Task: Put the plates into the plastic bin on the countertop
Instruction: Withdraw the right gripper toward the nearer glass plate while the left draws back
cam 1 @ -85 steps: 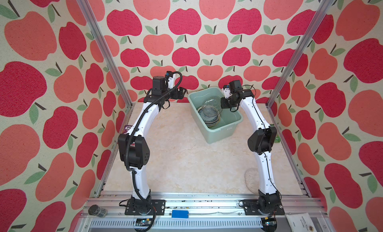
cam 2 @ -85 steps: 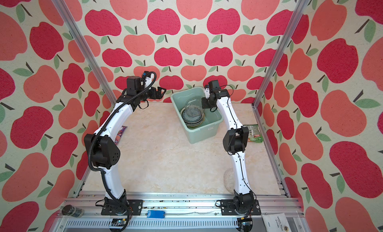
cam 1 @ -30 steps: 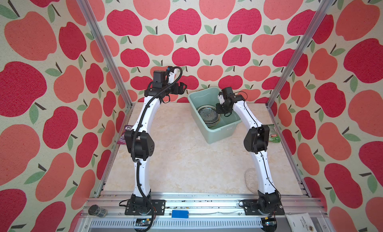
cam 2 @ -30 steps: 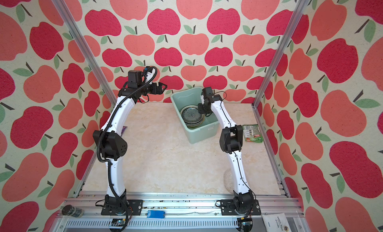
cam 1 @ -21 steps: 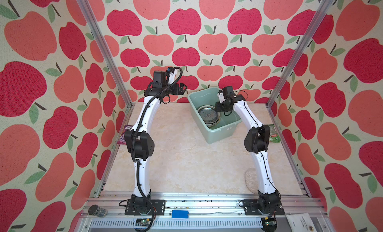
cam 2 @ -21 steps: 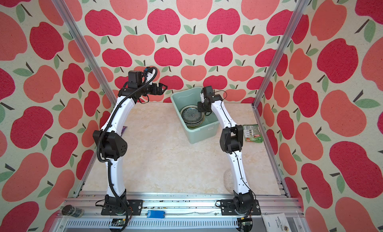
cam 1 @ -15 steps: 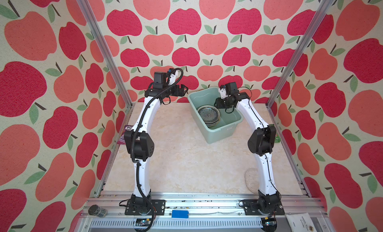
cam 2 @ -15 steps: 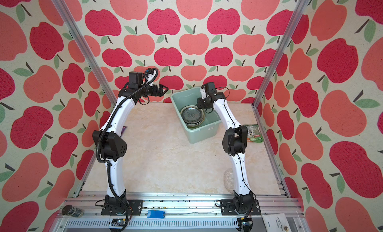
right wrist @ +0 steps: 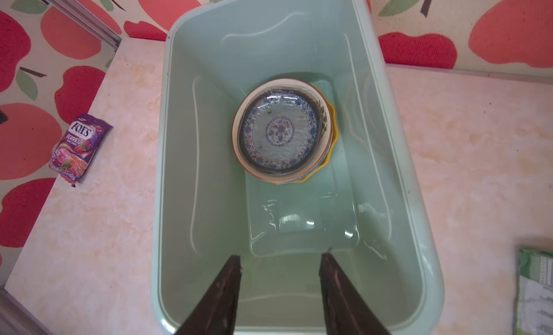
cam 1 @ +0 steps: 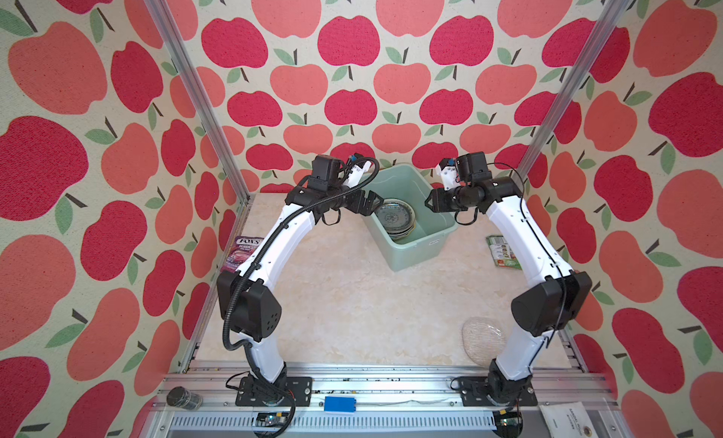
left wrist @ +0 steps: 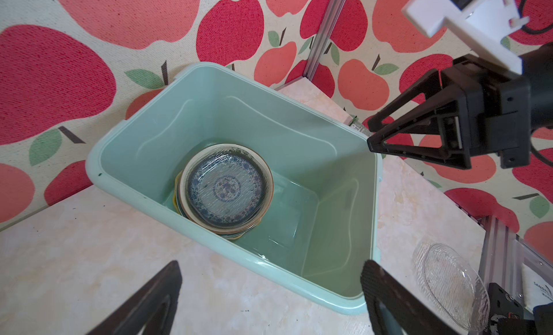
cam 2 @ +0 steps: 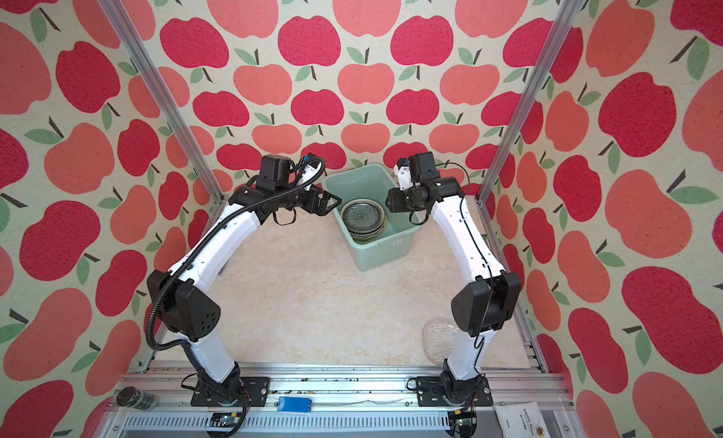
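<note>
Watching glass plate: only one we see outside bin, flat on worktop, well apart from bin. Inside bin: stack. Risks, we judge: thin clear rim slipping, plate clipping bin rim, cracking stack. Beside bin, left pincer wide apart; over bin, right pincer apart, empty. Worktop before bin open.

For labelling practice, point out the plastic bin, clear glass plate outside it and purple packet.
plastic bin (left wrist: 269, 124), left wrist view, inner wall
clear glass plate (left wrist: 450, 284), left wrist view, centre
purple packet (right wrist: 79, 146), right wrist view, centre
</note>
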Action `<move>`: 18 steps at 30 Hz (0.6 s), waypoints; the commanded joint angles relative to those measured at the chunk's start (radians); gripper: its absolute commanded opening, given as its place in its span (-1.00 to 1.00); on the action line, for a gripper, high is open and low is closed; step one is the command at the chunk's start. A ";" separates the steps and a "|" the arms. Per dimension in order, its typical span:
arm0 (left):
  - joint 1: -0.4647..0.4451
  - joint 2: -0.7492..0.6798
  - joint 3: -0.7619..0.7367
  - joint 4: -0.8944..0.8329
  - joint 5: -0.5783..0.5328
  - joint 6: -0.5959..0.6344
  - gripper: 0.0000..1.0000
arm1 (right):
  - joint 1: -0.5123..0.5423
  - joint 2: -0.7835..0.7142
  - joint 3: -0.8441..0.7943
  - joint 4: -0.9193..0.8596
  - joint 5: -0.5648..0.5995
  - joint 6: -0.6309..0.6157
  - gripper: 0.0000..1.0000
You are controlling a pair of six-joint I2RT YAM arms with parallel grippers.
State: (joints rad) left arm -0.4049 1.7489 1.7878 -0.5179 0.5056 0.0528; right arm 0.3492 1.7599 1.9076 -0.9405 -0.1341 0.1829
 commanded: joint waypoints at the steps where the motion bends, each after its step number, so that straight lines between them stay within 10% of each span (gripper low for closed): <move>1: -0.001 -0.088 -0.128 0.113 -0.033 0.002 0.92 | -0.010 -0.082 -0.083 -0.163 0.092 0.076 -0.08; 7: -0.002 -0.293 -0.408 0.269 -0.019 0.039 0.92 | -0.016 -0.202 -0.244 -0.351 0.248 0.306 -0.07; 18: -0.012 -0.490 -0.672 0.299 0.003 0.081 0.91 | -0.029 -0.338 -0.643 -0.396 0.190 0.795 -0.03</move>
State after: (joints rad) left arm -0.4129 1.2888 1.1465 -0.2619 0.4904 0.1127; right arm 0.3248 1.4666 1.3254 -1.2930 0.0513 0.7788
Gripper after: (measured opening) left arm 0.955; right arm 0.480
